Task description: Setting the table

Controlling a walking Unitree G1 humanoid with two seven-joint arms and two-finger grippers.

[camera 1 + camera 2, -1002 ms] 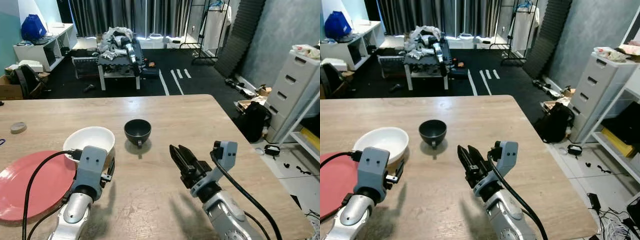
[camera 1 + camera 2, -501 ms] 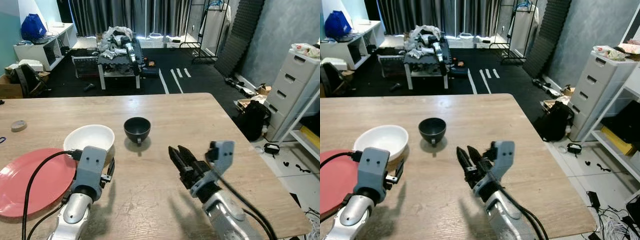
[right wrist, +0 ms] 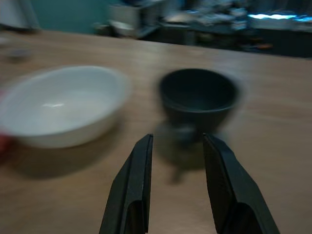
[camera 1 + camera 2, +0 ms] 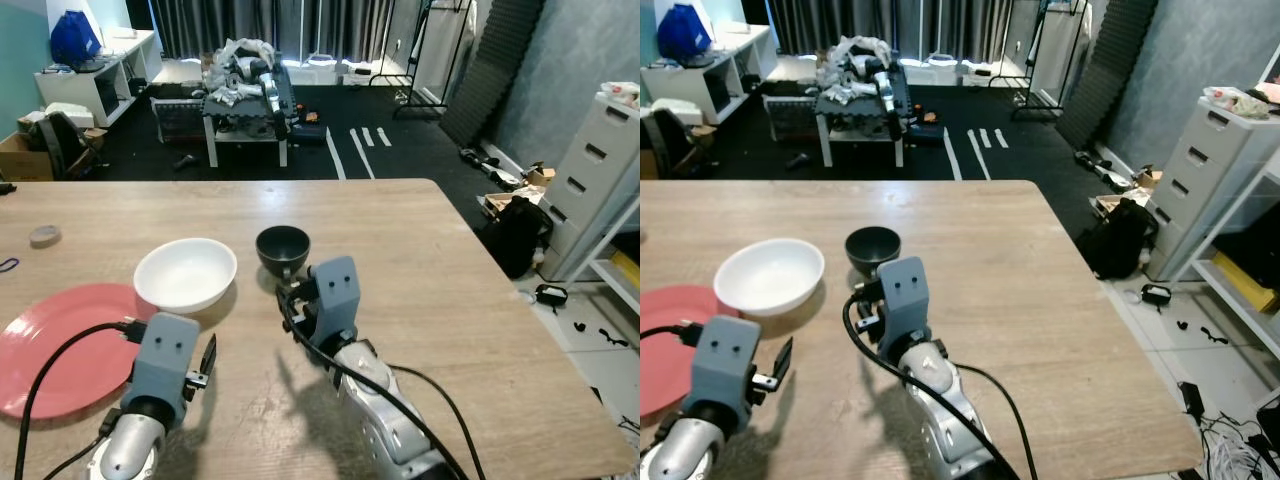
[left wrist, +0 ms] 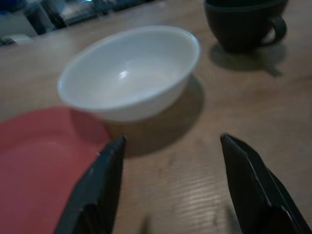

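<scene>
Wooden table (image 4: 480, 300): right gripper (image 3: 174, 146) fingers spread before black cup (image 3: 199, 95); left gripper (image 5: 170, 146) spread too.

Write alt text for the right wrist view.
The right gripper, its two black fingers open, points at the handle of a small dark round cup on a light wooden table. A white shallow bowl sits beside the cup; the picture is blurred.
</scene>
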